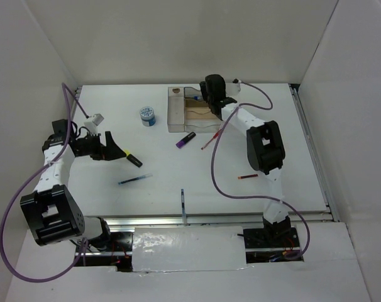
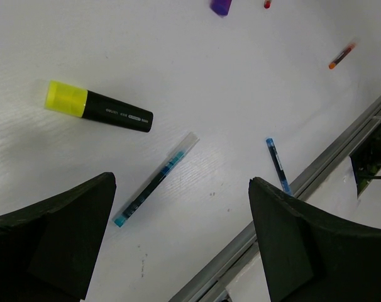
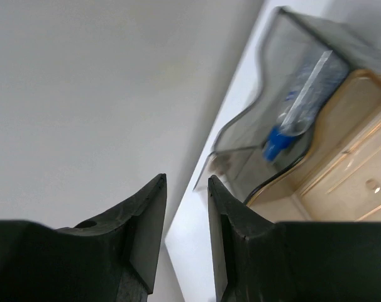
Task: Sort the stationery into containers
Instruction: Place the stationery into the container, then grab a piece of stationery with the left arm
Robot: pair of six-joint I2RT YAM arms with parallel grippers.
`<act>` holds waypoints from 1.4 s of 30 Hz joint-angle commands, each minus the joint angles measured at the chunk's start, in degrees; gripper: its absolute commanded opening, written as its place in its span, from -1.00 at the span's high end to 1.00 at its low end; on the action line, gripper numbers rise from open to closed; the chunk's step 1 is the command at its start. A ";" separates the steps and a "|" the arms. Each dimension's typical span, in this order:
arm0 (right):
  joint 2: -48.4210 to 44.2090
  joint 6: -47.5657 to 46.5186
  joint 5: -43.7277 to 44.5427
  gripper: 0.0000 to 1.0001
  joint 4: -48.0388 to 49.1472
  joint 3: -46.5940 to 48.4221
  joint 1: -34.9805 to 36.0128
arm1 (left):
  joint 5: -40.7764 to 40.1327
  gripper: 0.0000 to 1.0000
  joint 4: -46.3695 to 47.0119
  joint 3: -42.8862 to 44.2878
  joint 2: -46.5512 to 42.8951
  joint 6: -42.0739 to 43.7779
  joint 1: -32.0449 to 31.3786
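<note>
Smoky-brown plastic organiser at twelve o'clock on the worktop, blue-capped bottle inside; right pincer above it, narrowly parted, empty, liable to knock the wavy wall in pulling away. Left pincer at nine o'clock, spread wide, empty; yellow highlighter and blue pen lie near each other below, so one closing may catch both or roll either. Highlighter's white barrel print: too small to read.

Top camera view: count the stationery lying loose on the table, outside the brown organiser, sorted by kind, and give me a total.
Pens: 4 (light blue pen, dark blue pen, red-tipped pen, thin red pen)
Highlighters: 2 (yellow highlighter, purple highlighter)
Tubs: 1 (round blue-white tub)
Total: 7
</note>
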 commanded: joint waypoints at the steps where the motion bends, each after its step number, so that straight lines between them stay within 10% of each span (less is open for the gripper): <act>1: -14.01 -14.04 -7.33 0.22 12.37 -7.28 -0.59 | 1.32 -0.99 -2.51 5.20 -2.91 2.09 0.34; 9: -35.63 -48.84 -34.67 0.18 15.23 -32.16 -3.58 | -1.49 -0.99 -8.14 6.88 -7.57 4.47 0.43; 15: -50.41 -66.60 -43.20 -0.35 -1.44 -43.95 -3.23 | -4.04 -0.98 -8.31 3.98 -12.40 4.91 0.34; 27: -64.92 -76.91 -41.89 0.05 -9.31 -58.47 9.68 | -11.59 -0.96 -7.79 3.00 -11.36 3.41 -0.36; 34: -66.06 -78.40 -41.36 0.04 -12.81 -60.59 9.52 | -18.54 -0.73 -20.26 5.91 -0.20 28.87 -5.63; 42: -66.77 -76.12 -42.86 0.05 -15.80 -60.59 5.47 | -27.07 -0.43 -9.99 1.16 1.21 29.78 -13.79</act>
